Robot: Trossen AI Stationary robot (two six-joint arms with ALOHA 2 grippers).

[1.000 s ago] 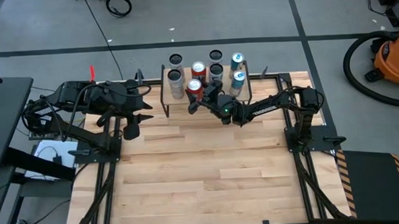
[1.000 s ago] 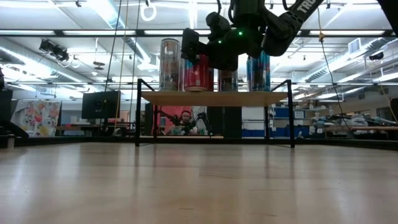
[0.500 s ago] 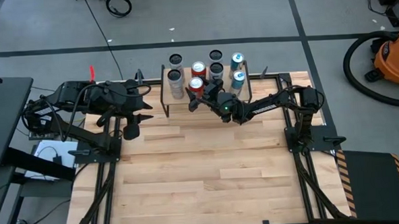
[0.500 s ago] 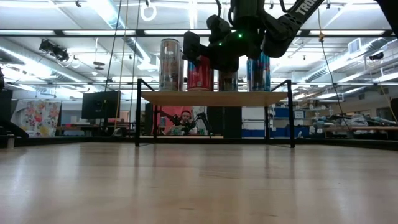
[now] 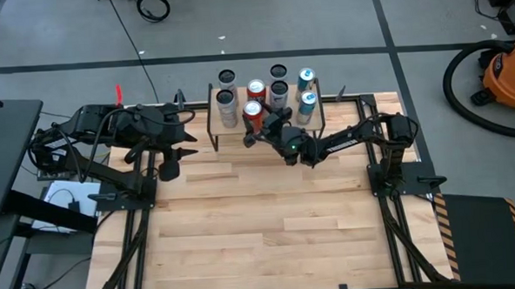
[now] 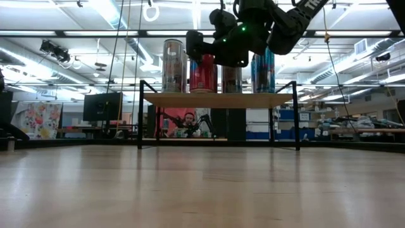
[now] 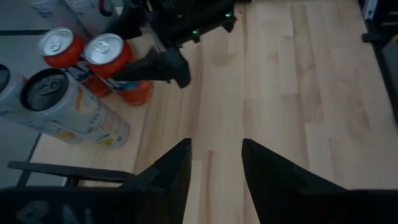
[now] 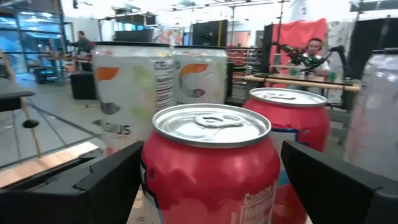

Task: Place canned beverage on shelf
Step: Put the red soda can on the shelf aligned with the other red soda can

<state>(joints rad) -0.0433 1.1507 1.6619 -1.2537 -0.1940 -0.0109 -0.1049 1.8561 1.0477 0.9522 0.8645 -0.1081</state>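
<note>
Eight cans are seen on the shelf [image 5: 215,122], the front red can [image 5: 253,112] standing between the spread fingers of the right tool [image 5: 258,127], released. Placement is judged done; withdrawal remains. The left tool [image 5: 188,143], part-open and empty, waits at the bench edge.

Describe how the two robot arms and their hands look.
Both arms are dark, jointed and slim. The right hand has two tapering black fingers; a small green light glows on its wrist, and white lettering marks that arm in the low view. The left hand shows two flat, dark, wedge-shaped fingers.
</note>
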